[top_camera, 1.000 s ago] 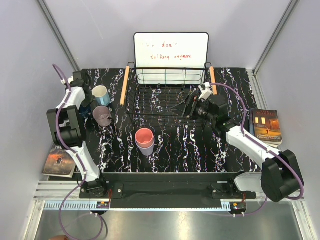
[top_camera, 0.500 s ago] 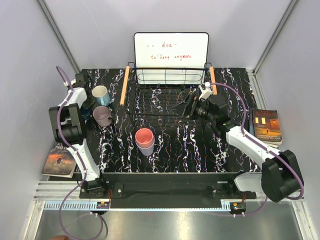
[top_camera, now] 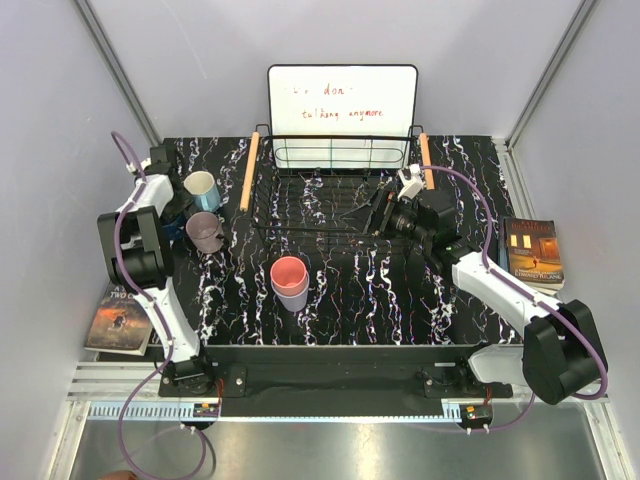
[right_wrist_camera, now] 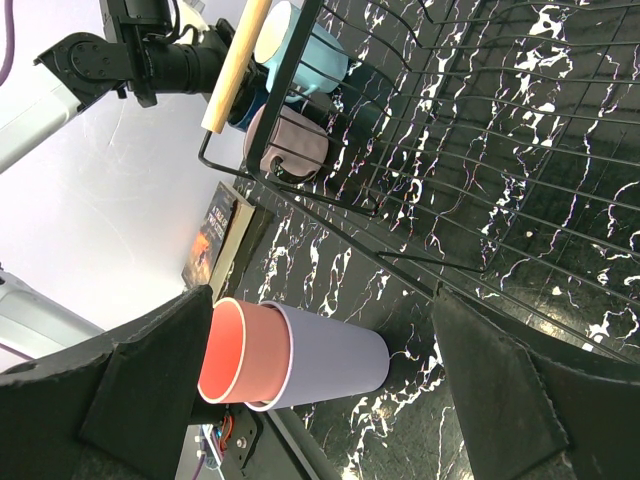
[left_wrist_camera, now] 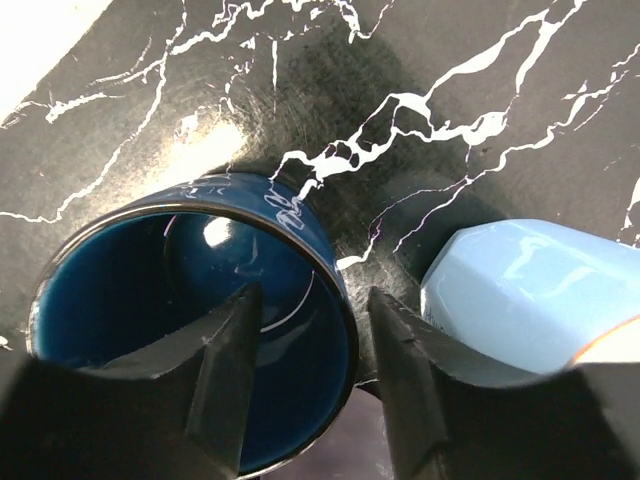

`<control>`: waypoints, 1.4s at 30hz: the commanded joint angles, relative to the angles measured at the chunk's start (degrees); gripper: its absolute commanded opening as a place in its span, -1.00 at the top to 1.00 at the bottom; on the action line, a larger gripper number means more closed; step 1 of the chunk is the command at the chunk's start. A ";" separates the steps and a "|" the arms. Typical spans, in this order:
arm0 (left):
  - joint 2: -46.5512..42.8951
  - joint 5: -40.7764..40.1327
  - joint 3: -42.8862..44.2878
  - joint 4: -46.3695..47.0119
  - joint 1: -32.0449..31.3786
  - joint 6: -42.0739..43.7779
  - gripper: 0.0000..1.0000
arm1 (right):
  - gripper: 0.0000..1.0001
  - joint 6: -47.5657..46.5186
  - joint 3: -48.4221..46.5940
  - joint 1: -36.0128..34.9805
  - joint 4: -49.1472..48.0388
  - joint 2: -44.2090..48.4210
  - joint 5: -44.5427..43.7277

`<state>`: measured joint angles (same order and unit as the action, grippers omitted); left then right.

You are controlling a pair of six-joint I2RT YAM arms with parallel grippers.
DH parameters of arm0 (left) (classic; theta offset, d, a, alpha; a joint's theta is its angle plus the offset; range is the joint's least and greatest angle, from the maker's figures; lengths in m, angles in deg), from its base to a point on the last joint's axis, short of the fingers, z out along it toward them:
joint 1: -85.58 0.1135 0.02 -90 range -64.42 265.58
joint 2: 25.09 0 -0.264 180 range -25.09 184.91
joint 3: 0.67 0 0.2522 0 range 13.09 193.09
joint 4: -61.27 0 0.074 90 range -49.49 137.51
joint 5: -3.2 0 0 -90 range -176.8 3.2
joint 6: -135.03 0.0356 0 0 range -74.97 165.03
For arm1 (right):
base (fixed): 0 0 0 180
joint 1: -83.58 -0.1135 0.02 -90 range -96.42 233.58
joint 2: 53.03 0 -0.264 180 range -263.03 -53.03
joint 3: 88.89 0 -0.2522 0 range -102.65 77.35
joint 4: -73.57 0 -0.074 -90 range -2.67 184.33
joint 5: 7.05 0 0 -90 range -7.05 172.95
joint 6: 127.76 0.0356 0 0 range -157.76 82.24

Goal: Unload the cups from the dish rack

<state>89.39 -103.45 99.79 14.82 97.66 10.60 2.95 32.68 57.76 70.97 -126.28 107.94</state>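
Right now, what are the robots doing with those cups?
The left arm is letting go of the navy cup outside the dish rack; no cup shows in it. The left gripper straddles the rim of the navy cup, jaws apart, beside the light blue cup and mauve cup. The pink cup sits nested in the lavender cup. The right gripper hangs open over the rack.

A robotics lab test cell: left arm [top_camera: 140, 250] and right arm [top_camera: 500, 290] bolted to a black marbled tabletop [top_camera: 350, 300], plain pale walls [top_camera: 200, 60], aluminium framing [top_camera: 330, 415], handwritten whiteboard [top_camera: 342, 100] behind a staged dish rack [top_camera: 310, 200]
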 commanded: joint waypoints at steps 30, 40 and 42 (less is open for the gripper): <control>-50.48 -14.20 -16.72 -0.89 -39.64 5.17 -0.98 | -0.99 -16.18 -13.15 -2.21 23.36 2.15 -29.46; -53.13 -23.08 -23.94 -0.71 -54.53 6.57 -0.98 | -0.99 -24.10 -25.21 -5.38 37.71 1.27 -51.53; -53.04 -22.56 -23.68 -0.45 -54.61 7.01 -0.98 | -1.00 -24.10 -25.65 -5.38 38.07 1.36 -51.71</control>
<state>38.24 -121.92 75.59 12.02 43.41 16.39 -18.34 9.71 52.82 104.06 -126.13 64.16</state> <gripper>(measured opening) 0.987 0.994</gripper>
